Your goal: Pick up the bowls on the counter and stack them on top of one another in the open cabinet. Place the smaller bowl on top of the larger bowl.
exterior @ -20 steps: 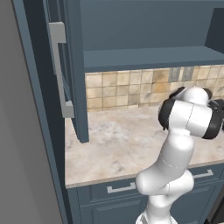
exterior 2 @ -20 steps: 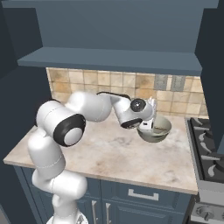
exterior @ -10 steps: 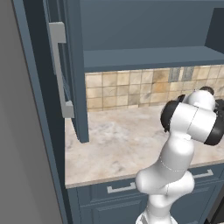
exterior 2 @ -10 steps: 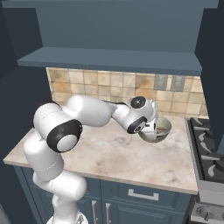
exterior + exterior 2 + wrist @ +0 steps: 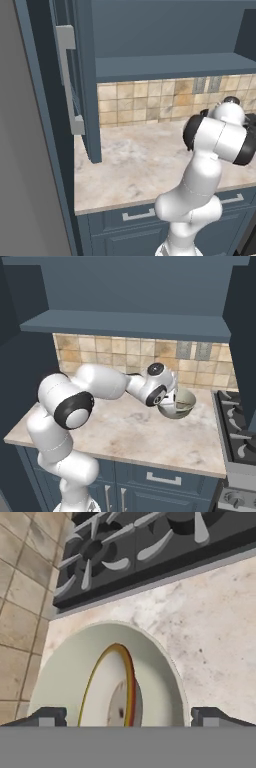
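Observation:
A round bowl (image 5: 181, 404), grey-olive outside and cream inside, rests on the right part of the marbled counter (image 5: 120, 431), close to the stove. My gripper (image 5: 171, 400) is right against its left side. In the hand view the bowl (image 5: 150, 662) looks pale with a red-and-yellow ring inside. The ring lies between my two fingertips (image 5: 47, 716), and my gripper (image 5: 128, 717) is open around it. I cannot tell whether a second bowl sits inside the bowl. The open cabinet's shelf (image 5: 125, 323) runs above the tiled wall. Its shelf (image 5: 170, 67) and door (image 5: 80, 100) also show in the left base view.
A black gas stove (image 5: 239, 426) borders the counter on the right, and its grates (image 5: 150, 542) lie just beyond the bowl. The cabinet door's grey bar handle (image 5: 67, 80) sticks out at the left. Dark blue drawers (image 5: 160, 478) sit under the counter (image 5: 135, 165).
My hand has shifted only slightly at the bowl, and the ring inside it now lies between the open fingers. The bowl itself has hardly shifted.

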You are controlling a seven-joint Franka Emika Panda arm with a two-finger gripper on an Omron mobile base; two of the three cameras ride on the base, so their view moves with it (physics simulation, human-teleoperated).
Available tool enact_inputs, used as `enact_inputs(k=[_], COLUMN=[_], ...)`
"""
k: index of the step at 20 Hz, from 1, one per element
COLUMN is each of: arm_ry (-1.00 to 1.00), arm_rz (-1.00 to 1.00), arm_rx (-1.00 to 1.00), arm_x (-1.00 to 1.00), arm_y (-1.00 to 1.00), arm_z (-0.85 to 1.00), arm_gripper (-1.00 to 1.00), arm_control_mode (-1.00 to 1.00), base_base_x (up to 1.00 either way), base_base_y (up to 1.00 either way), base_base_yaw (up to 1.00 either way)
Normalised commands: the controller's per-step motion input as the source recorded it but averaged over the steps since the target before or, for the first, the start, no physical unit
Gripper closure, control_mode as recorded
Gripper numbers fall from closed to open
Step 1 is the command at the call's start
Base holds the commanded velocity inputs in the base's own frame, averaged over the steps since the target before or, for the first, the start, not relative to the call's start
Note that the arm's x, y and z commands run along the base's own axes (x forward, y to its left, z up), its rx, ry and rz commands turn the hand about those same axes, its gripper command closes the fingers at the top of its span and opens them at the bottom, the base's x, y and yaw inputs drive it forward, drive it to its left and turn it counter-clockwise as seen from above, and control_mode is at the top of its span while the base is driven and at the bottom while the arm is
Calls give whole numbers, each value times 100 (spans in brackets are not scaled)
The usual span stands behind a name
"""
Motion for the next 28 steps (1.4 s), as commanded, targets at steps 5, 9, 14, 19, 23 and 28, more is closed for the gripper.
enact_inputs(k=[5,9,14,19,23,28], arm_ry=[22,24,16,1,7,2], arm_rz=[10,11,8,0,3,3], arm_rx=[4,4,1,2,13,15], arm_x=[0,0,0,0,0,-3], arm_y=[-25,-30,-17,-1,-13,-18], arm_z=[-9,-8,-4,-1,-4,-6], arm_gripper=[-100,-100,-100,-100,-100,-100], arm_control_mode=[-100,-100,-100,-100,-100,-100], base_base_x=[0,0,0,0,0,0], base_base_y=[0,0,0,0,0,0], base_base_yaw=[0,0,0,0,0,0])
